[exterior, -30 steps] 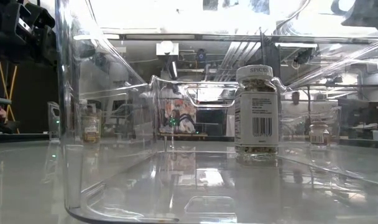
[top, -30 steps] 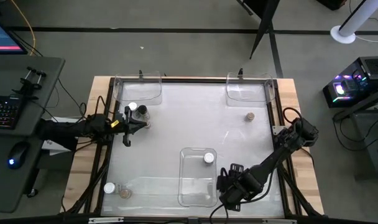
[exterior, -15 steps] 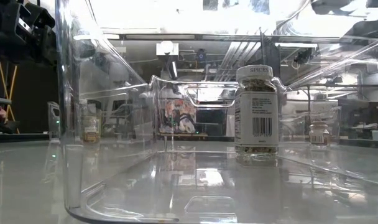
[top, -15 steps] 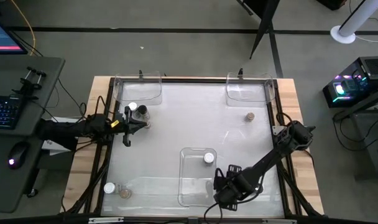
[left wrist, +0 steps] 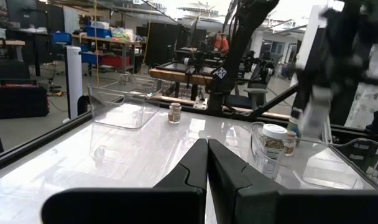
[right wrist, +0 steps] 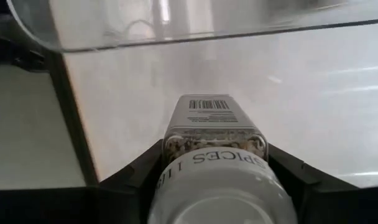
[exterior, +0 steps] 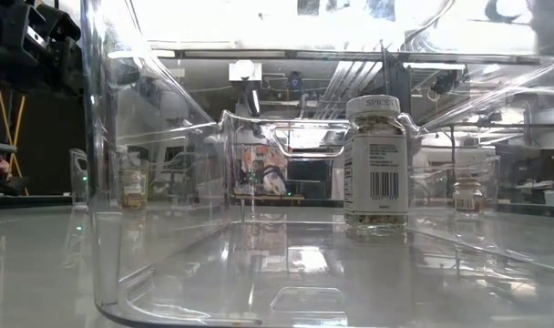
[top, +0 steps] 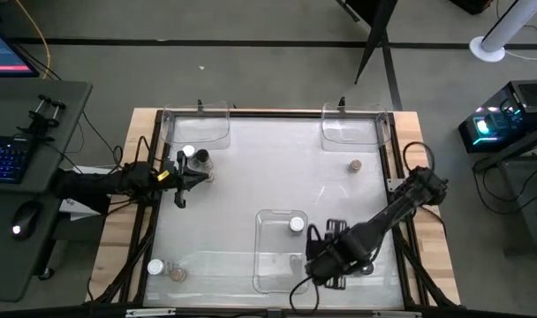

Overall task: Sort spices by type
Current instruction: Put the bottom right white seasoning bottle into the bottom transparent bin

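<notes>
We find the right hand [top: 326, 262] closed around a white-capped spice jar [right wrist: 215, 152], beside the near tray [top: 261, 265]. The left hand [left wrist: 207, 163], fingers together and empty, waits by the left jars [top: 194, 158]. Next move: carry it over that tray, where another white-capped jar [top: 296, 224] stands.

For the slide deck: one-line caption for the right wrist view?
Right gripper shut on a white-capped spice jar, above the table beside a clear tray.

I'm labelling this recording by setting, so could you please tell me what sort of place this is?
Probably a robotics lab or workshop: a computer desk with a black keyboard beside the table, a lit computer tower on the floor, and cluttered wooden workbenches beyond.
</notes>
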